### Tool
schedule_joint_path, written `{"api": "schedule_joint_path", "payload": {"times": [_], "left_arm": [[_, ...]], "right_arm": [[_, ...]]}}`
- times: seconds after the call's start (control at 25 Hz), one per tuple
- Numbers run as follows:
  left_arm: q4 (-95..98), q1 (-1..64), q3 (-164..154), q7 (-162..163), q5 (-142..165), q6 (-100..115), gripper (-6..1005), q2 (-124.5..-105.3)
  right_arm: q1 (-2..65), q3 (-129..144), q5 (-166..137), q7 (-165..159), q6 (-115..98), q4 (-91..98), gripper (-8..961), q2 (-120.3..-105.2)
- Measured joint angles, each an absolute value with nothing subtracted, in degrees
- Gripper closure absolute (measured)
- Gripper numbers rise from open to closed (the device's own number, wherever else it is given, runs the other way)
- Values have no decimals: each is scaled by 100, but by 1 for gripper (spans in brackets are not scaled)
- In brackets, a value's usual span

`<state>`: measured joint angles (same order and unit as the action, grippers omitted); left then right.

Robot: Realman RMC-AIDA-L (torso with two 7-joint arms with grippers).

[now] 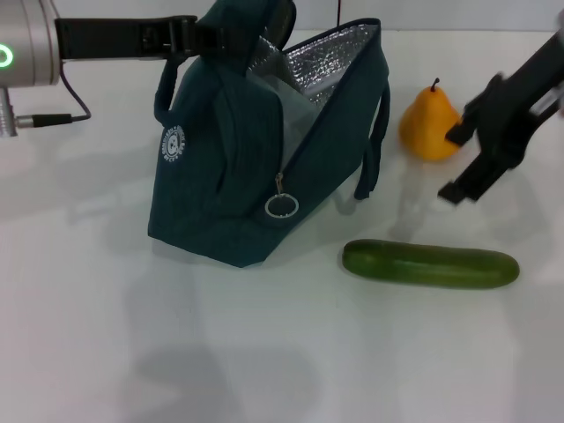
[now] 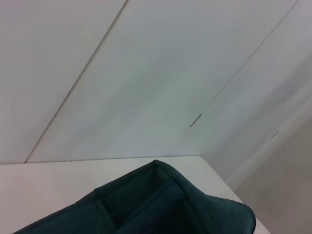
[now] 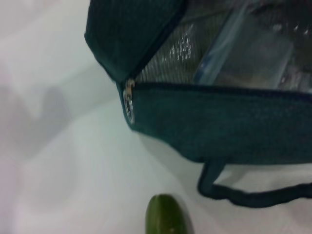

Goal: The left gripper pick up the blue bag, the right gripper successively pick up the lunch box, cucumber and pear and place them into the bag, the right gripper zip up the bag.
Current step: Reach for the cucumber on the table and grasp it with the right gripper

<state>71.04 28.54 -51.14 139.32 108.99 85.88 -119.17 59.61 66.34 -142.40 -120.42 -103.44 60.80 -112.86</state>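
On the white table (image 1: 106,335), blue bag (image 1: 220,194) in closed left hand (image 1: 181,37), right hand (image 1: 463,163) open

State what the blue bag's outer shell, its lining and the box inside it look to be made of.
Blue bag shell: looks like woven fabric, matte teal, with a soft fold and stitched edges. Lining: probably metallised foil, silver and crinkled, catching light. Lunch box: apparently clear plastic with a blue rim, seen through the bag's opening; the blurred wrist view leaves its finish uncertain.

The left hand (image 1: 187,37) reaches level from the tabletop's far left edge, fingers clamped. The right hand (image 1: 458,163) hangs over the right edge, fingers apart, empty.
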Motion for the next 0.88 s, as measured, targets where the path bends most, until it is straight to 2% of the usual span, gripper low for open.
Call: {"api": "schedule_joint_path", "payload": {"times": [0.04,0.16,0.88], "left_arm": [[7077,2867,-5111,13932,10899,8587,945,-11918],[7038,2897,-5109,13931,10899,8586,945,-11918],[6897,2986,-5125,13913,10899,8517,945,-11935]], "right_arm": [[6069,6750,-14531,-12077,-10360,6037,68,-11466],[6150,6940,-14625,-12150,-10367,5925,68,-11542],[6412,7800,-14439,-12229,-9471,4702,68,-11605]]}}
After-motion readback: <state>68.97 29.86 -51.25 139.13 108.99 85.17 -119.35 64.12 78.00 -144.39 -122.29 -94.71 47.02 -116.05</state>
